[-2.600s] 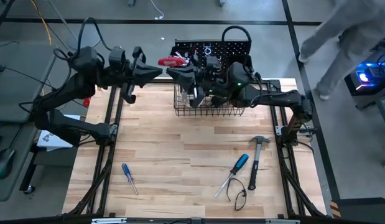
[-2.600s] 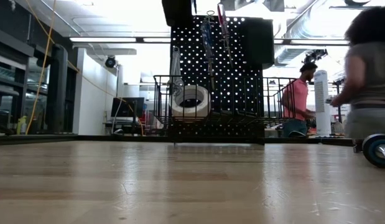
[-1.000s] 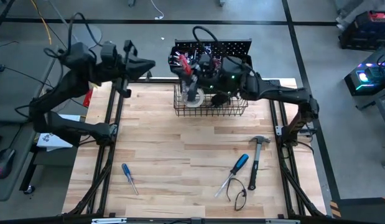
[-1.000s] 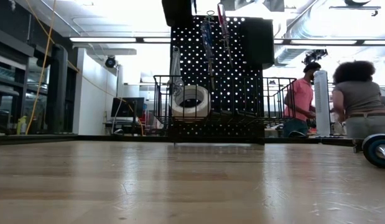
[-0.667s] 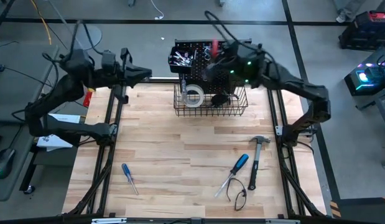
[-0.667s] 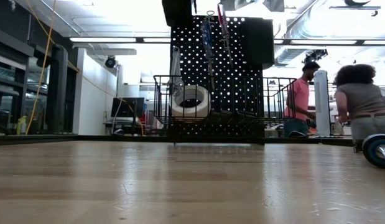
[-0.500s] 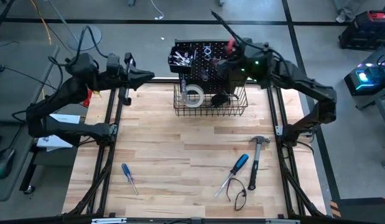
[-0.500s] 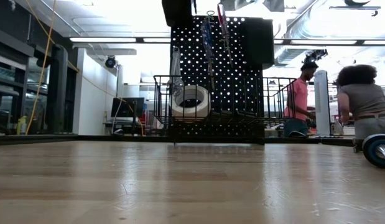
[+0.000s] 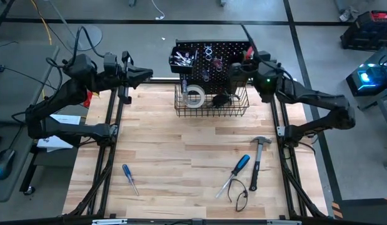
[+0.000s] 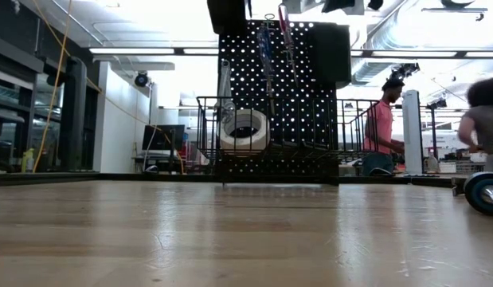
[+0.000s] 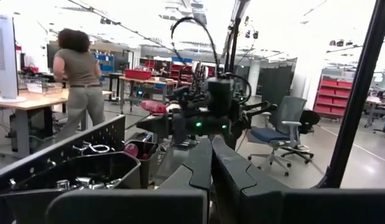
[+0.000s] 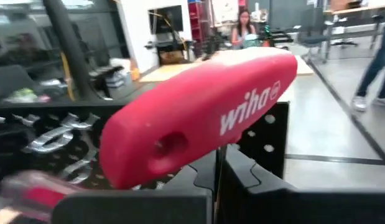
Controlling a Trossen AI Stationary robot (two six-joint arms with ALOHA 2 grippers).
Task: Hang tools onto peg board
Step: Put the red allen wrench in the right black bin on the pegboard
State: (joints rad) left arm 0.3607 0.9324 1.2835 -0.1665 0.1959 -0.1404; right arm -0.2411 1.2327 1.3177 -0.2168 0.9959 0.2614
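The peg board (image 9: pixel 213 49) is an upright black panel, matte and dotted with round holes, at the far edge of the pale wooden table (image 9: pixel 180 156); a black wire basket (image 9: pixel 212 103) on its front holds a white tape roll (image 9: pixel 193 97), a smooth ring standing on edge against the wire; silver sockets (image 9: pixel 180 58) glint in a black bin at the board's left end. The right gripper (image 9: pixel 242 62) hovers at the board's right end, its fingers pinched tight on a red-handled screwdriver (image 12: pixel 198 115), whose glossy rounded plastic handle bears white lettering. The left gripper (image 9: pixel 143 75) waits left of the board, fingers pressed together and empty. In front of the basket, well apart from it, a black-handled claw hammer (image 9: pixel 257 159) lies beside a blue-handled screwdriver (image 9: pixel 238 167); another blue-handled screwdriver (image 9: pixel 129 178) lies toward the near left.
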